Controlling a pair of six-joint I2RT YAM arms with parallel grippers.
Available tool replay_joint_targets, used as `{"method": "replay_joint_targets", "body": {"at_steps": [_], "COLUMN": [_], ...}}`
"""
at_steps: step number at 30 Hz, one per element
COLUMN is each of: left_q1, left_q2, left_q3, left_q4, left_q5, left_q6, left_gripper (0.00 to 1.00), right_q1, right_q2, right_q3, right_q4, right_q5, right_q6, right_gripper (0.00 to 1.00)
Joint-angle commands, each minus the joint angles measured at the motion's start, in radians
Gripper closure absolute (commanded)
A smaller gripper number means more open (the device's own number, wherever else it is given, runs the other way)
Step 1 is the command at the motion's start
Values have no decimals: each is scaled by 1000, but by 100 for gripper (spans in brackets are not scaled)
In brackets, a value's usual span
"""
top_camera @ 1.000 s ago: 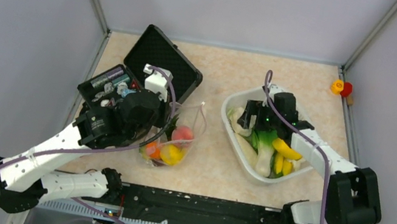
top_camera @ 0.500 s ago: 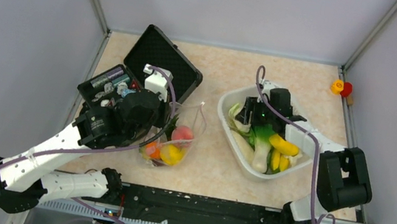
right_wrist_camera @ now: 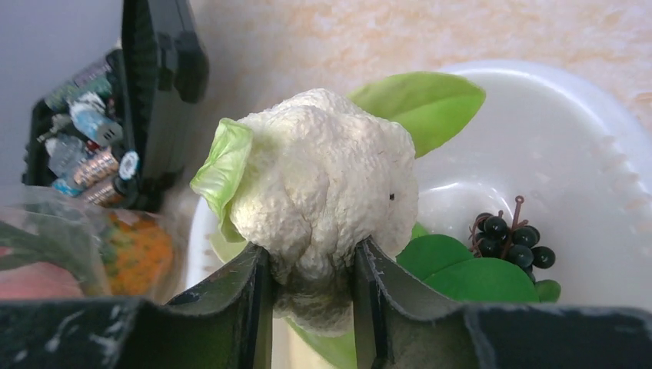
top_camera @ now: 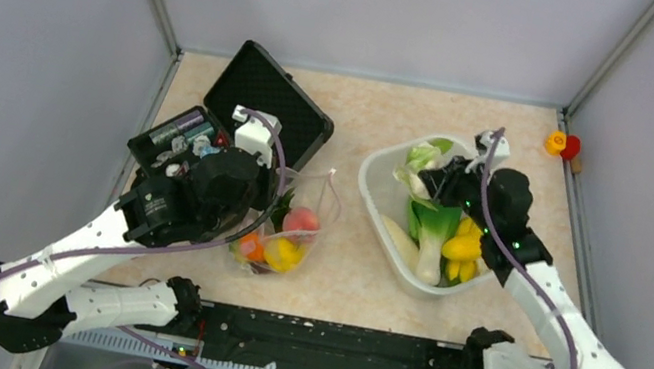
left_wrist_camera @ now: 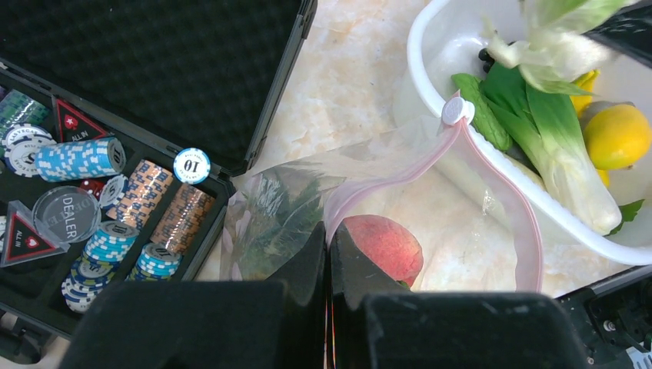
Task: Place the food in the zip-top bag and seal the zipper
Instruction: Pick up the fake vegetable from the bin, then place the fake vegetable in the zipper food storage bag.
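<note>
The right gripper (right_wrist_camera: 310, 254) is clamped on the cauliflower (right_wrist_camera: 323, 177), one finger on each side of its stem end, and holds it above the far part of the tub (top_camera: 371, 197), clear of the greens and yellow fruit lying there. In the top view the bag (top_camera: 303, 211) lies at about 8 o'clock from that gripper, across the tub's left rim, so the right arm is the one carrying food while the left is the nearer to the bag. The left gripper (left_wrist_camera: 328, 238) has its fingers together on the bag's mouth edge, pinching one side of the zipper (left_wrist_camera: 430, 157), and the pink strip stands open in a loop, its white slider (left_wrist_camera: 458, 110) just beside the tub rim. The bag's long axis runs from about 1 o'clock at the mouth to 7 o'clock at the bottom, where a peach (left_wrist_camera: 382, 246), an orange and a yellow fruit already sit. My guess is the cauliflower must enter from the 1 o'clock side, through a loop that looks barely wider than it. The room is tight: the tub rim is at 3 o'clock of the mouth and the open case (top_camera: 258, 91) at 10 o'clock.
</note>
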Motion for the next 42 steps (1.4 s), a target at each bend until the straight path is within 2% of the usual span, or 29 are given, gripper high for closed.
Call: {"method": "replay_joint_targets", "body": {"at_steps": [1, 5, 10, 12, 16, 19, 21, 27, 30, 33, 35, 38, 42], "left_q1": [4, 4, 4, 4, 4, 4, 4, 4, 4, 4, 4, 4, 4], "left_q2": [-18, -26, -29, -30, -27, -21, -14, -5, -6, -14, -24, -44, -69], "left_q3": [7, -7, -19, -21, -26, -37, -34, -39, -38, -39, -40, -43, -45], "left_q4": [36, 45, 56, 58, 68, 79, 80, 94, 98, 93, 94, 98, 91], "left_q5": [12, 18, 31, 33, 40, 50, 58, 75, 85, 85, 87, 89, 72], "left_q6": [9, 4, -2, -5, -12, -15, -15, -15, -15, -16, -17, -21, -30], "left_gripper": [100, 100, 100, 100, 100, 100, 100, 100, 100, 100, 100, 100, 100], "right_q1": [1, 1, 2, 4, 29, 105, 212, 487, 552, 607, 653, 704, 739], "right_q2": [-171, -307, -402, -422, -428, -412, -388, -277, -214, -166, -119, -49, 2], "right_q3": [-77, -144, -232, -249, -247, -239, -224, -141, -137, -171, -166, -130, -92], "right_q4": [81, 167, 432, 520, 591, 631, 642, 613, 725, 863, 897, 867, 737], "right_q5": [59, -60, -318, -348, -352, -316, -256, -55, -27, 65, 128, 172, 219], "right_q6": [93, 198, 432, 512, 596, 606, 576, 387, 360, 359, 300, 238, 162], "right_gripper": [83, 83, 83, 83, 82, 82, 82, 81, 81, 82, 82, 82, 81]}}
